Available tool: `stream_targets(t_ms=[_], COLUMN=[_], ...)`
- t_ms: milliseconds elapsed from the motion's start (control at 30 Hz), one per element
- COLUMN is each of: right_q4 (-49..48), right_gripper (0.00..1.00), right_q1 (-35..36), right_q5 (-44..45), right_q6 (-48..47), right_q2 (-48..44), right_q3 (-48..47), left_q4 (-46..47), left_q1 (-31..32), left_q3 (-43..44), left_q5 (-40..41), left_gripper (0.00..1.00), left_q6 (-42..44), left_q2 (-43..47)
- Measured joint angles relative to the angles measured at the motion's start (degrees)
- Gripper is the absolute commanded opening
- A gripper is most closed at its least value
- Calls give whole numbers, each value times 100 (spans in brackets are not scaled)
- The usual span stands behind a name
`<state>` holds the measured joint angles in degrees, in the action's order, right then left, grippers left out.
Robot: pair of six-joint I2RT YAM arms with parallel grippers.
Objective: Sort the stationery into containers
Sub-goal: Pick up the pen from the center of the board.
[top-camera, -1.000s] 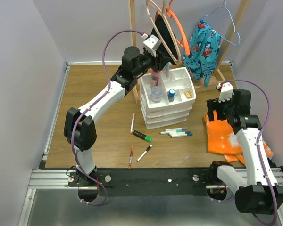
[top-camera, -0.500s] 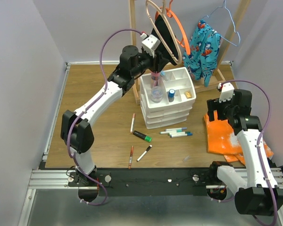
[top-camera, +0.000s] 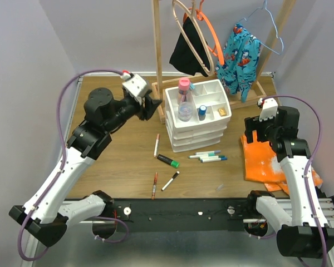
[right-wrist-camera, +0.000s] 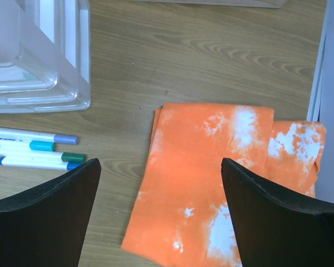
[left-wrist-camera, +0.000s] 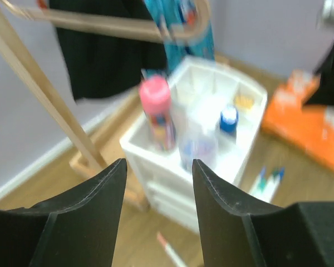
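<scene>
My left gripper (left-wrist-camera: 158, 167) has pulled back, loosened and empty; the pink-capped bottle (top-camera: 183, 94) stands in the tray (top-camera: 227, 99), pens (top-camera: 207, 157) remain.

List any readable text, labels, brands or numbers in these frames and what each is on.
No text is legible in any view.
pink-capped bottle: has a printed colour label, too blurred to read.
markers: no print can be made out on the white barrels.
blue patterned garment: pictures only, too small to tell any letters.
</scene>
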<state>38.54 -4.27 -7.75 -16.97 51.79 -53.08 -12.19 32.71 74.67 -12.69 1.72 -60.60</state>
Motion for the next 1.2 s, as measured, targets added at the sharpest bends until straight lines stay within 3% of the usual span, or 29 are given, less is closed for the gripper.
stream_targets(t_ms=[133, 300, 567, 800, 1200], right_q4=[0, 0, -2, -35, -42], right_gripper=[96, 96, 96, 96, 96], right_q1=[0, -9, -20, -20, -20], right_q5=[-120, -262, -461, -525, -529], right_q6=[4, 4, 44, 48, 46], right_q2=[0, -13, -114, -289, -487], right_q3=[0, 0, 2, 81, 87], left_q4=[-1023, -2487, -2822, -2728, -2723], left_q1=[-7, 146, 1005, 1827, 1917], left_q3=[-599, -1587, -1292, -1497, -647], left_q5=[-660, -1556, -1777, -1296, -787], left_gripper=[59, 59, 63, 61, 50], left_q6=[883, 2765, 4548, 5394, 5595], left_q2=[37, -245, -1185, -2002, -3630])
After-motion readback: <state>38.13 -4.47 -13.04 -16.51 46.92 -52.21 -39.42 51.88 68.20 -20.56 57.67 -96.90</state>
